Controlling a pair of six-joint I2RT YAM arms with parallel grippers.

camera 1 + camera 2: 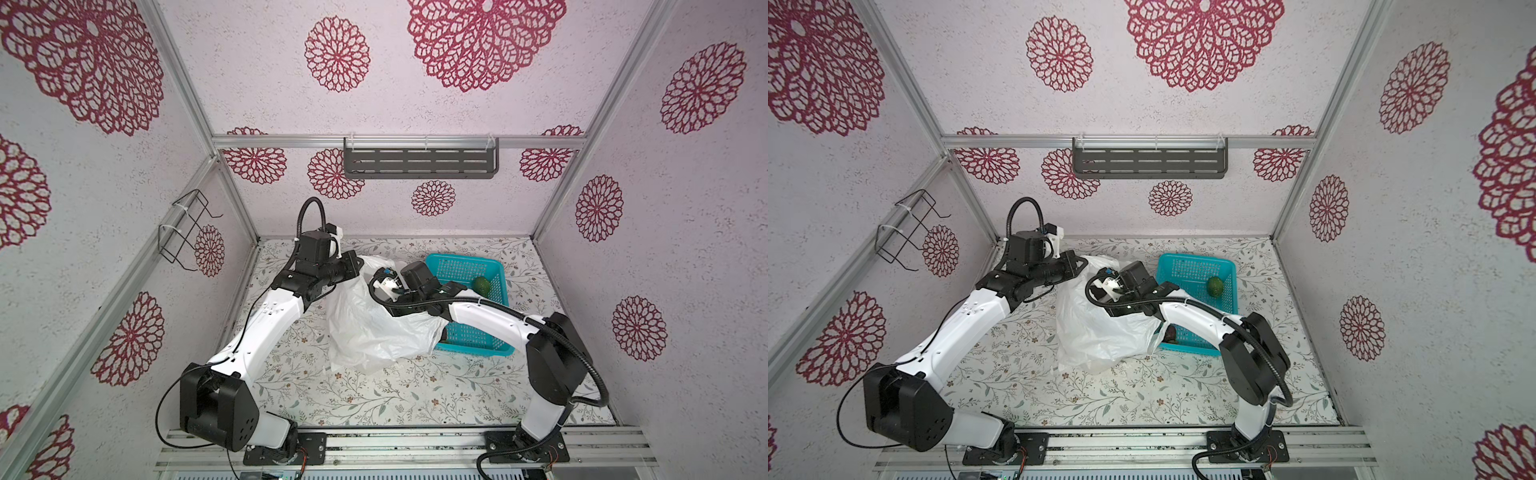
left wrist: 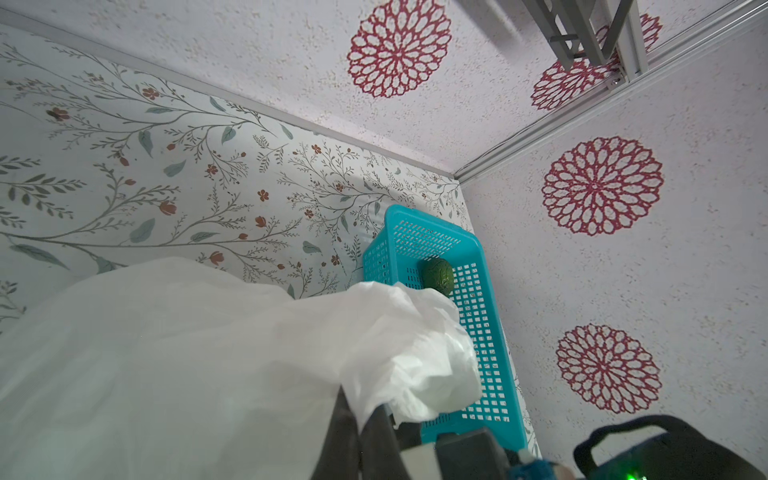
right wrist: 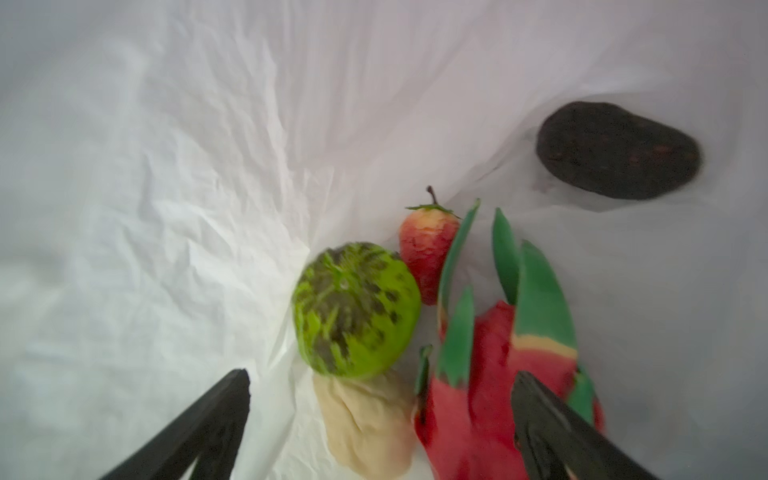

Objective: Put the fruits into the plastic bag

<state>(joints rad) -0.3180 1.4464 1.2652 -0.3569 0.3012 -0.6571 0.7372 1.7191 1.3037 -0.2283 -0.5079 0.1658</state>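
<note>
Inside crinkled white bag, colourful fruits

readable text: none | labels: none | brands: none | numbers: none | signs: none

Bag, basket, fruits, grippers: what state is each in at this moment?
plastic bag: mouth held open, strawberry among fruits inside.
left gripper: shut on the bag's edge.
right gripper: open inside the bag, holding nothing.
teal basket: upright.
round dark green fruit: loose in the basket, not yet bagged.
</note>
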